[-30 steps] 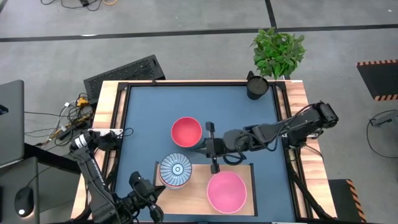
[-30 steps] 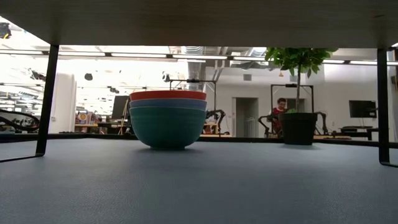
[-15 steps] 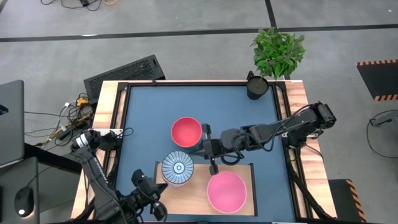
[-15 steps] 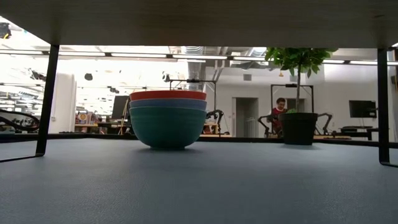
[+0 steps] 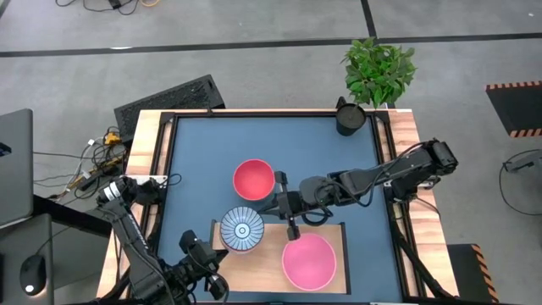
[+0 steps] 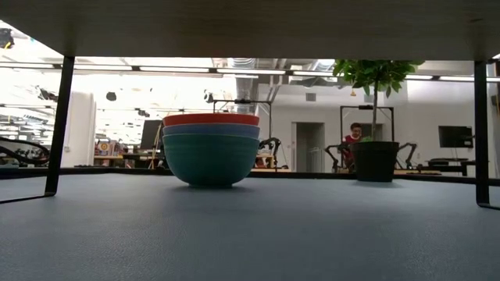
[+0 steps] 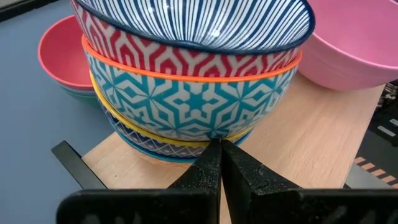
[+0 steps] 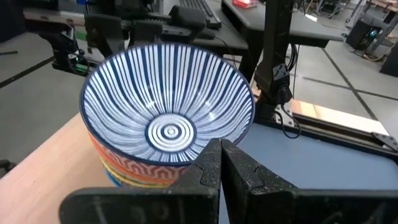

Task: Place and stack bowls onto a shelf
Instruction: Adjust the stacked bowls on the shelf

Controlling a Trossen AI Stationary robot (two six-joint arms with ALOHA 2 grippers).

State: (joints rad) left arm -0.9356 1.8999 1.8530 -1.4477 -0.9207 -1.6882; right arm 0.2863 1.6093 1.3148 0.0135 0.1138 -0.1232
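A stack of small patterned bowls (image 5: pixel 241 230), with the blue-and-white striped one (image 8: pixel 168 118) on top, stands on the left end of the pale wooden shelf (image 5: pixel 271 254). A wide pink bowl (image 5: pixel 308 261) sits on the shelf's right half. A red-topped stack of wide bowls (image 5: pixel 254 179) (image 6: pixel 211 152) rests on the blue tabletop behind the shelf. My left gripper (image 7: pixel 221 149) is shut at the foot of the patterned stack, on its near-left side. My right gripper (image 8: pixel 221 149) is shut just right of the stack, near the striped bowl's rim. My left gripper has its shut fingertips (image 7: pixel 211 158) against the lower wall of the bottom patterned bowl (image 7: pixel 186 144), coming at a slant from the table's near-left side. The stack stands on the shelf with its upper bowls tipped. My right gripper is close to the striped bowl's rim (image 8: pixel 242 134); whether it touches, I cannot tell.
A plant in a dark pot (image 5: pixel 350 117) stands at the far right corner. The low view looks under the shelf between its dark legs (image 6: pixel 58 125) (image 6: pixel 480 133). A person (image 6: pixel 357 133) is in the room beyond. Wooden rails frame the table.
The patterned stack has slid a little toward the table's right along the shelf, tipping a little, with my left gripper moving the same way behind it. My right gripper has shifted slightly toward the table's left, closer to the stack.
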